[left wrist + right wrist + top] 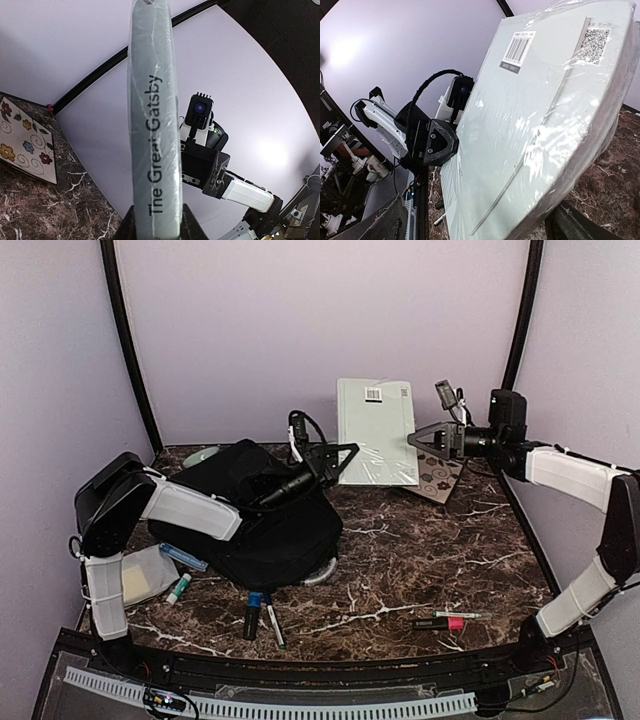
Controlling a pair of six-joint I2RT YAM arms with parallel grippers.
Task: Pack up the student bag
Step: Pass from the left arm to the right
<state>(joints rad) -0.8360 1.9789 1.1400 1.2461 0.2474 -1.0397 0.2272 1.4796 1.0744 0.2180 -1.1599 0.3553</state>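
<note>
Both arms meet at the book (378, 430)
The left gripper (347, 453) is clamped on the book's lower left edge, its arm stretched forward. The right gripper (424, 437) gapes wide at the book's right edge, forearm level.

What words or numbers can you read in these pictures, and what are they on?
"The Great Gatsby": on the spine of the book, gripped by the left tool.
Barcode sticker on the book's back cover: digits too blurred to read.
QR code near it: the small print above it is too blurred to read.
Markers lying loose: any labels are too small to read.
</note>
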